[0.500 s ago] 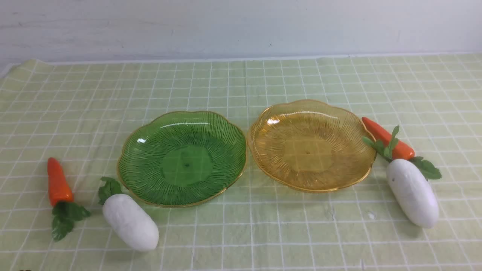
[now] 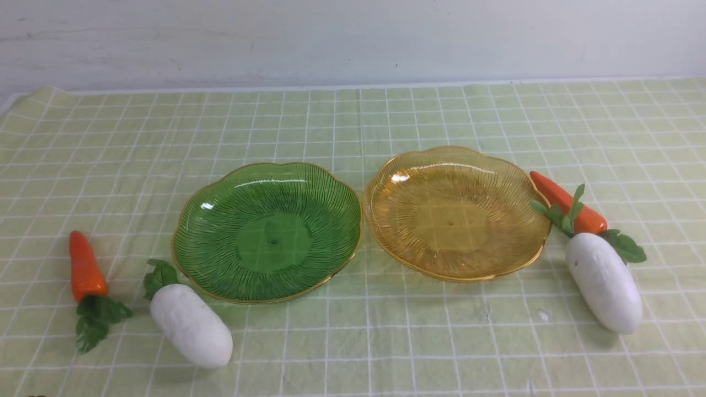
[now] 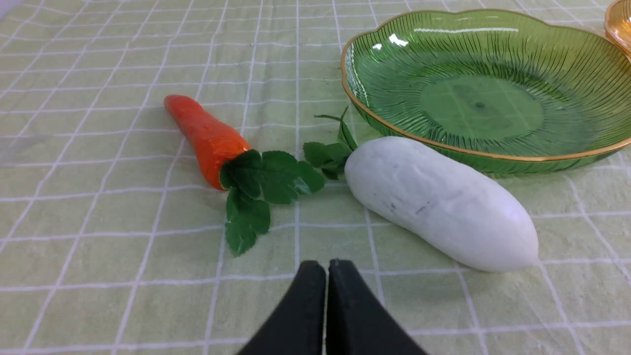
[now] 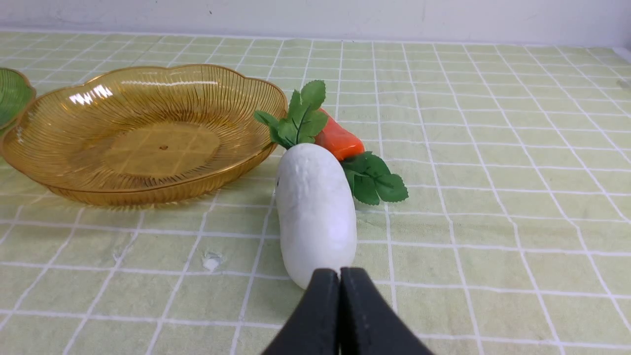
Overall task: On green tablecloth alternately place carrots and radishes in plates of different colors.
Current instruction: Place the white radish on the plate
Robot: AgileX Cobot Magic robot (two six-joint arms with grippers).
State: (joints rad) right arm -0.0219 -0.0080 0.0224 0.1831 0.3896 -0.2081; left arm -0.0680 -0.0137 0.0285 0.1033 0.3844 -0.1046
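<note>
On the green tablecloth [image 2: 353, 121] a green plate [image 2: 267, 231] and an amber plate [image 2: 455, 212] stand side by side, both empty. At the left lie a carrot [image 2: 85, 270] and a white radish [image 2: 191, 324]. Another carrot [image 2: 565, 203] and radish [image 2: 604, 282] lie right of the amber plate, touching. My left gripper [image 3: 327, 268] is shut and empty, short of the left carrot [image 3: 207, 135] and radish [image 3: 438, 202]. My right gripper [image 4: 339, 276] is shut and empty, just before the right radish [image 4: 315, 209], which half hides its carrot [image 4: 337, 138]. Neither gripper shows in the front view.
A pale wall [image 2: 353, 38] runs behind the cloth's far edge. The green plate [image 3: 485, 84] rises just beyond the left radish. The amber plate [image 4: 143, 133] stands beside the right radish.
</note>
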